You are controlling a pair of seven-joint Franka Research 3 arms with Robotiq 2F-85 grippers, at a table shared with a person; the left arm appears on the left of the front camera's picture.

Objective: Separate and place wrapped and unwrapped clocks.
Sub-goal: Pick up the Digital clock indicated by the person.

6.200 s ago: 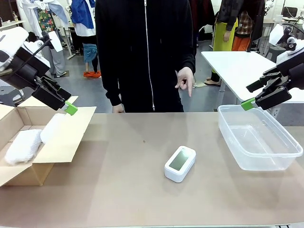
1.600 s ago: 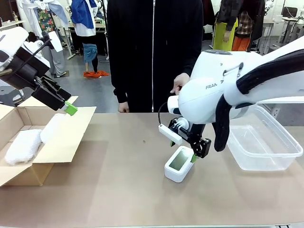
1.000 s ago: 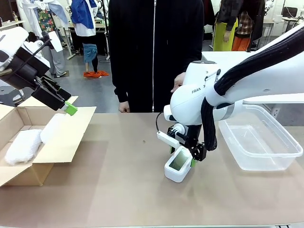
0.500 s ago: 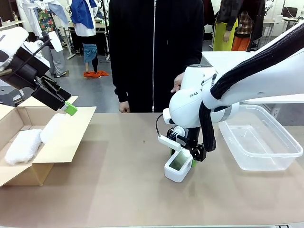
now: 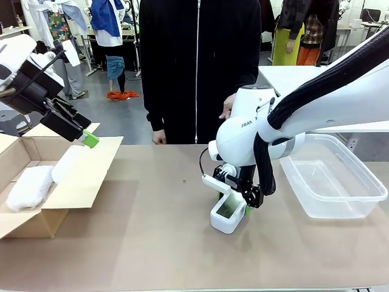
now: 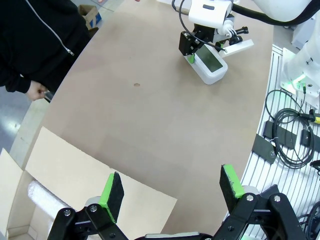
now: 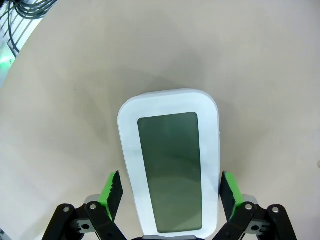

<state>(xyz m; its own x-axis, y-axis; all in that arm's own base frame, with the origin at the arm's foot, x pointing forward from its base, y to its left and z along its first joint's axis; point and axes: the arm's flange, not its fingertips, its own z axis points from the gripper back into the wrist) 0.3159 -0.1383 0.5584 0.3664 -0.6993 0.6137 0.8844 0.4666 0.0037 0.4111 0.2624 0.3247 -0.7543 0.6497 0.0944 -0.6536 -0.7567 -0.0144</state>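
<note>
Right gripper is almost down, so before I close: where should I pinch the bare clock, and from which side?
Pinch the bare clock across its two long flat sides, coming straight down from above. It lies screen-up on the table, and the right gripper already straddles its narrow width, one green pad beside each long edge, neither touching.

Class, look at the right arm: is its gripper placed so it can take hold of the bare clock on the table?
Probably yes. The right gripper is open with a finger on each long side of the clock, which lies flat on the table with nothing between fingers and casing.
</note>
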